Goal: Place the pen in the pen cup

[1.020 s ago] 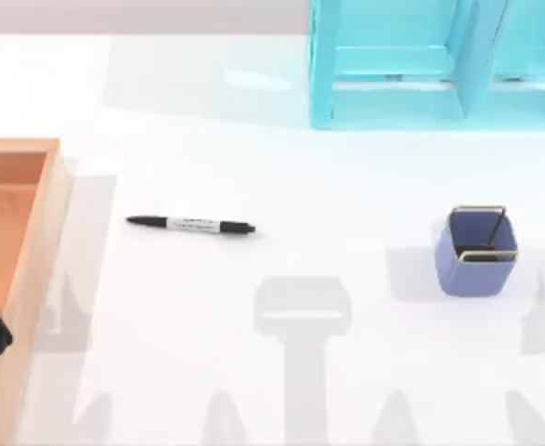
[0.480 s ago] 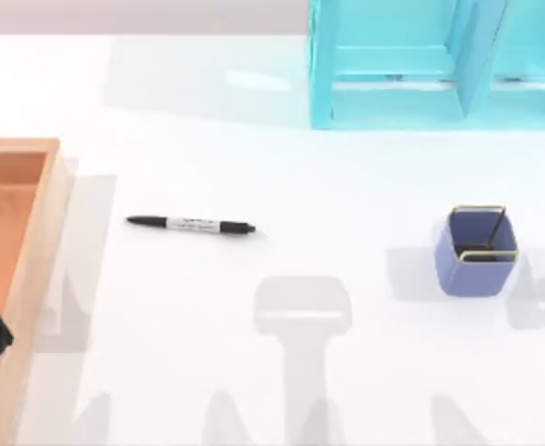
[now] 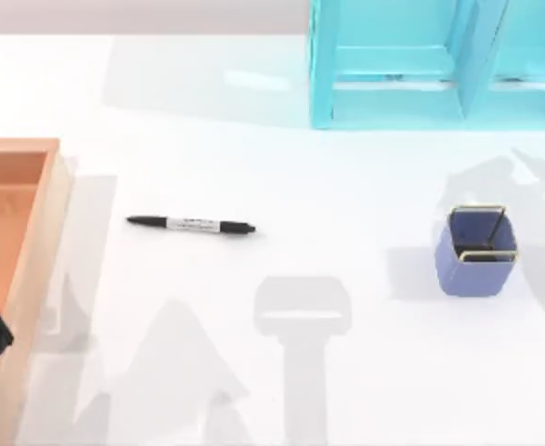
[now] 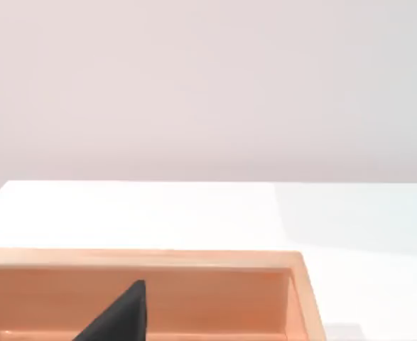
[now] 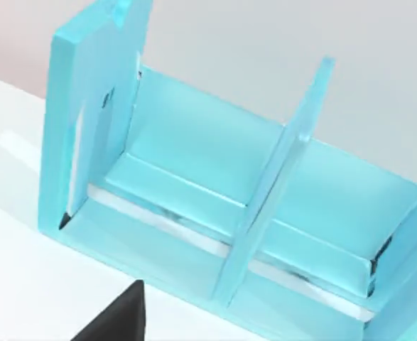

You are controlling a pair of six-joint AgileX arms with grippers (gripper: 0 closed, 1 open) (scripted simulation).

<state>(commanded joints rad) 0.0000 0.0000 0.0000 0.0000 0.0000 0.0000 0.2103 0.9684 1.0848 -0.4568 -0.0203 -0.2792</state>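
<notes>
End effector grip cannot be told; pen [image 3: 190, 225] lies between tray [image 3: 32, 242] and cup [image 3: 476, 251].

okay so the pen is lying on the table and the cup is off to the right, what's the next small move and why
Probably bring the left arm over the pen with fingers spread, ready to descend. The pen lies flat and untouched on the white table, nearer the orange tray at the left than the pen cup, which stands upright at the right with nothing in it.

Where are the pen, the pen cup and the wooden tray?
pen [image 3: 191, 225], top view, on its white labelled middle band.
pen cup [image 3: 474, 268], top view, on its blue front wall.
wooden tray [image 3: 34, 269], top view, on its right rim.
</notes>
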